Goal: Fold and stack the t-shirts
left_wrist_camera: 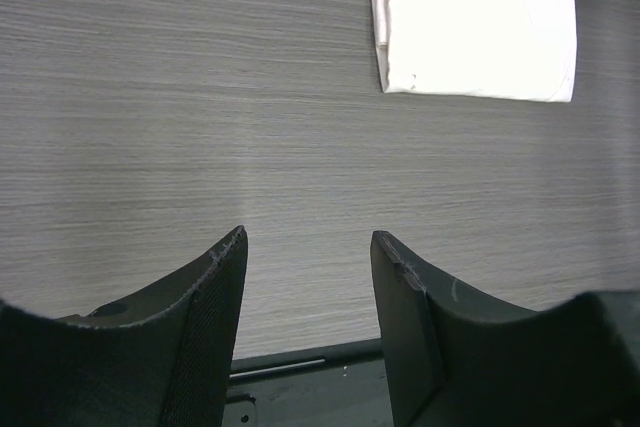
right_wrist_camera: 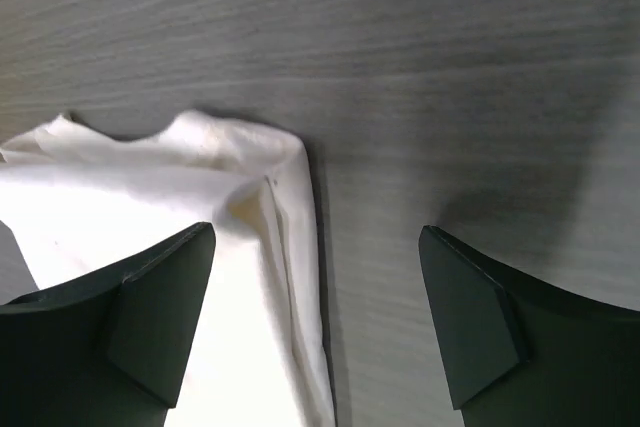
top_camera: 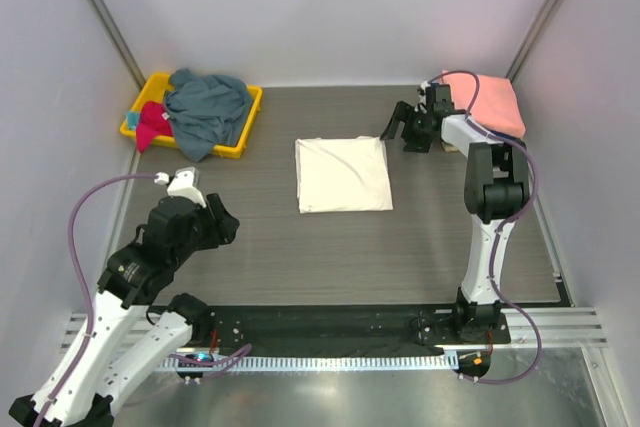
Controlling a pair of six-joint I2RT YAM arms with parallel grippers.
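Left claw (left_wrist_camera: 308, 237) sits closest, raised over the near-left part of the desk (top_camera: 270, 257). Its jaws are spread and grip nothing, only bare wood grain showing between them.

Further in, at mid-desk, lies the cream-white t-shirt (top_camera: 343, 174), folded into a flat, nearly square packet. Its edges run roughly parallel with the desk's edges, and its slightly longer side appears to run left to right. I cannot tell which way the neckline faces.

Right claw (right_wrist_camera: 315, 235) hangs by the packet's far-right corner, jaws spread wide, pinching nothing. Its wrist view shows a bunched edge of the cream fabric under one finger.

At the far right corner rests a salmon-pink t-shirt (top_camera: 495, 102), apparently folded and likely the top of the stack. At the far left, a yellow bin (top_camera: 248, 127) holds a crumpled grey-blue t-shirt (top_camera: 205, 107) and a magenta t-shirt (top_camera: 152, 125).

By my reading, the cream shirt's fold looks finished but it has yet to join the pink one, and the two in the bin are not yet folded.
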